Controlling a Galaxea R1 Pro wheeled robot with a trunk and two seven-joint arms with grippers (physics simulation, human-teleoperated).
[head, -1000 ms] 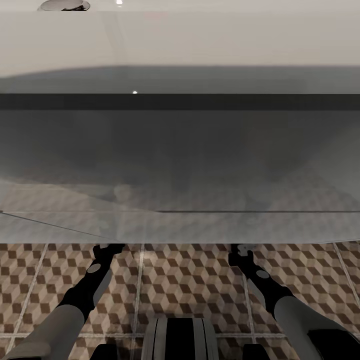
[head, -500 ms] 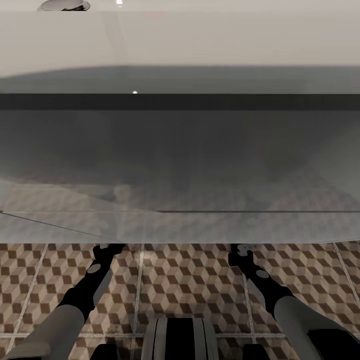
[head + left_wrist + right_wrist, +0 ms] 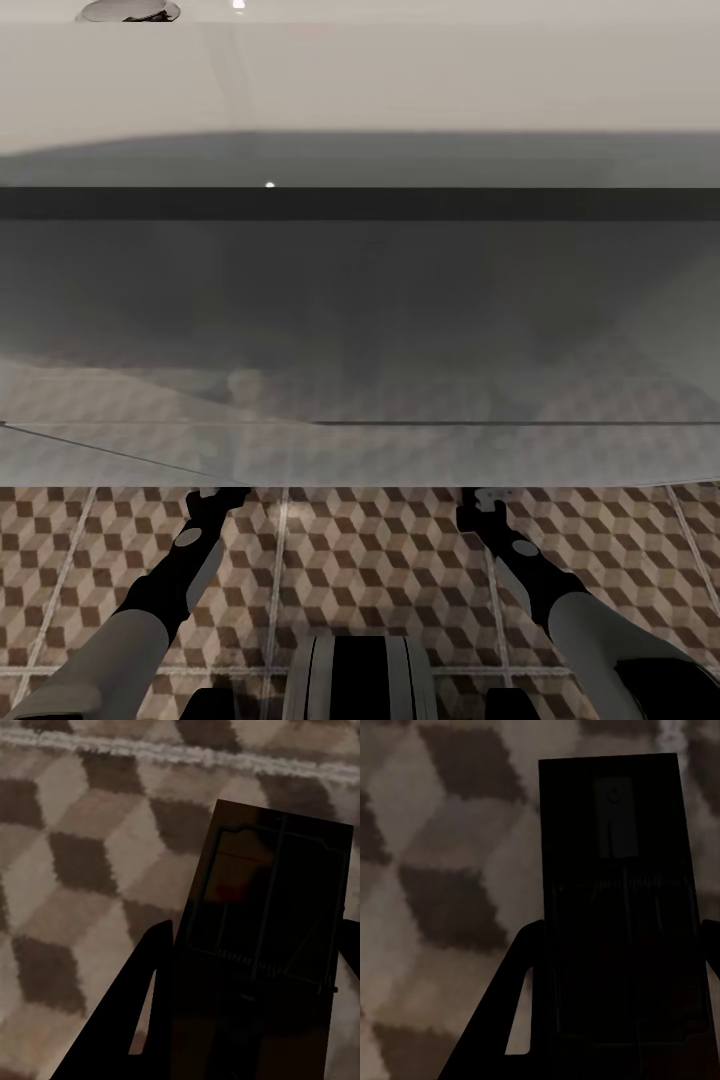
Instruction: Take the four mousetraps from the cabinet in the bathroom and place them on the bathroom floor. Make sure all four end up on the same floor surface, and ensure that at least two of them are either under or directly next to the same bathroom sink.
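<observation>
Left jaws: the left gripper (image 3: 247, 967) had its two dark fingers either side of a mousetrap (image 3: 266, 907), closed on its near end; the board stuck out forward between them, spring bar and a dim red bit on its face.
Right jaws: the right gripper (image 3: 615, 982) likewise clamped a second trap (image 3: 615, 885), fingers against its long edges, the board very dark in shadow.
Traps: both hung over the floor (image 3: 67, 870), close above the cube tiles; whether they touched it I could not tell.
Grout: a pale line crossed the tiles just beyond the left trap's far end.
Arms: in the head view the left gripper (image 3: 215, 498) and right gripper (image 3: 480, 500) reached forward to the sink's near edge, their tips passing under it.
Sink: the sink (image 3: 360, 90) spanned the view, white on top, a dark band below the rim, grey underside beneath.
Floor: patterned tiles (image 3: 360, 560) showed between the arms, in front of the sink.
</observation>
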